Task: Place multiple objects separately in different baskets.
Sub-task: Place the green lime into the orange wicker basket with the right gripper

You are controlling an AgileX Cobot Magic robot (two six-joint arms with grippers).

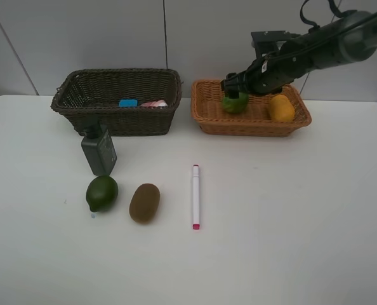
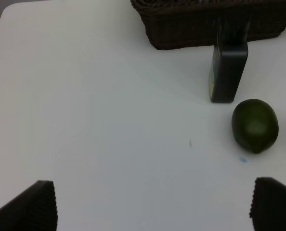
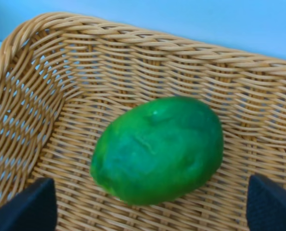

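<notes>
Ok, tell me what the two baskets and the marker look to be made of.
Dark brown basket: matte woven wicker or rattan, interlaced strands visible. Light tan basket: same weave, slight sheen, so possibly plastic imitation. Marker: smooth plastic, probably; white barrel, pink ends.

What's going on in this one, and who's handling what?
The right gripper hangs open over a green fruit lying in the tan basket, beside the mango; it is not gripping the fruit. The dark basket holds the blue eraser and pink bottle. Out on the table lie the dark green bottle, a second green fruit, the kiwi and the marker. The left gripper hovers open near the bottle, holding nothing.
</notes>
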